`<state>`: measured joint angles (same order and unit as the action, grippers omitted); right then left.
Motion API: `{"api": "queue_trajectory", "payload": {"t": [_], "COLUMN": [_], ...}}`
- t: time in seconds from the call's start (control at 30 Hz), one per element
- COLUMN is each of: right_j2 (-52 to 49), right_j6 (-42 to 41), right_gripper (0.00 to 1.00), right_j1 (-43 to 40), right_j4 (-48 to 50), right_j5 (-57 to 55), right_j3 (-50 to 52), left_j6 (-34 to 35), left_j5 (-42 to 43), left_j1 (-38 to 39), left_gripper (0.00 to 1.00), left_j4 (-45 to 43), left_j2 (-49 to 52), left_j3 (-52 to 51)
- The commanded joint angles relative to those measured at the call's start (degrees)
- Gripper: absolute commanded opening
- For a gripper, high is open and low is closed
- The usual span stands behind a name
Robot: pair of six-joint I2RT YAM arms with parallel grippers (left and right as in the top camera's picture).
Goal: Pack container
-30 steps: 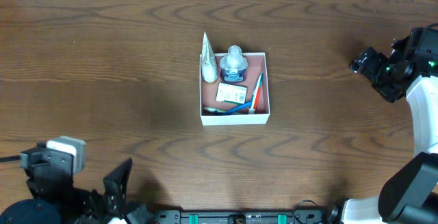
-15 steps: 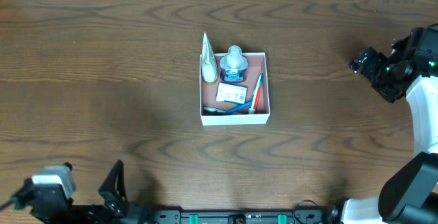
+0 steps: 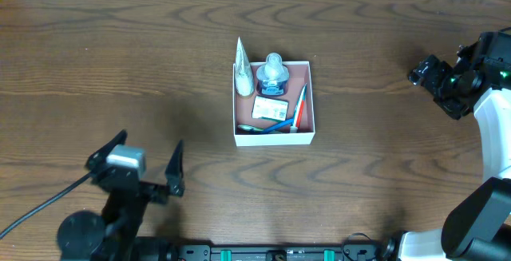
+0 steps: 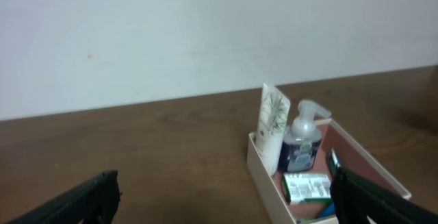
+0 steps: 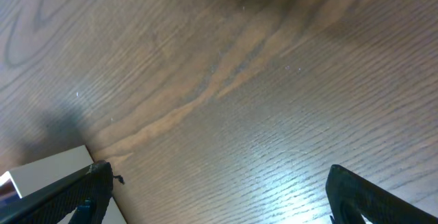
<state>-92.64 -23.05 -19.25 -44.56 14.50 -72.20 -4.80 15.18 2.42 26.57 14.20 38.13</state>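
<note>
The container, a shallow white box with a pinkish-brown inside, sits mid-table. In it are a white tube leaning at the back left corner, a clear pump bottle, a white and green packet and a red and blue toothbrush. My left gripper is open at the front left, well short of the box, nothing between its fingers. The left wrist view shows the container ahead to the right, with the tube and bottle. My right gripper hangs open and empty at the far right.
Bare brown wood surrounds the box on all sides. A pale wall runs behind the table's far edge. The right wrist view shows wood grain and a white corner of the container at lower left. A black cable trails from the left arm.
My left arm has come up from the front left corner and moved right, toward the container, its jaws still open. The right arm and the box contents have not moved.
</note>
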Motion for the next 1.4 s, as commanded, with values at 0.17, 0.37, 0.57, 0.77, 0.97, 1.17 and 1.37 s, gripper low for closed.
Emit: {"api": "queue_trajectory", "payload": {"t": [0.17, 0.37, 0.57, 0.77, 0.97, 1.17, 1.37], "right_j2": [-0.15, -0.17, -0.15, -0.15, -0.15, -0.15, -0.15], "right_j6": [-0.5, -0.5, -0.5, -0.48, -0.5, -0.5, -0.5], "right_gripper": [0.99, 0.99, 0.99, 0.99, 0.99, 0.99, 0.99], "right_j1": [-0.31, -0.31, -0.31, -0.31, -0.31, -0.31, -0.31], "right_j4": [-0.04, -0.02, -0.02, -0.02, -0.04, -0.02, -0.02], "right_j5": [-0.15, -0.15, -0.15, -0.15, -0.15, -0.15, -0.15], "right_j3": [0.04, 0.04, 0.07, 0.04, 0.04, 0.04, 0.04], "left_j6": [-1.38, -1.4, -1.44, -1.4, -0.7, -0.33, -0.11], "left_j5": [8.41, 8.17, 6.01, 5.14, 5.14, 1.33, -0.74], "left_j1": [-3.04, -3.23, -3.63, -3.63, -3.56, -2.1, -1.79], "left_gripper": [0.98, 0.98, 0.98, 0.98, 0.97, 0.98, 0.98], "left_j4": [-17.81, -22.97, -23.56, -27.65, -31.17, -24.44, -23.54], "left_j2": [-9.11, -14.03, -14.1, -14.1, -14.1, -14.1, -14.1], "left_j3": [-17.07, -24.33, -27.54, -32.76, -37.79, -37.9, -37.9]}}
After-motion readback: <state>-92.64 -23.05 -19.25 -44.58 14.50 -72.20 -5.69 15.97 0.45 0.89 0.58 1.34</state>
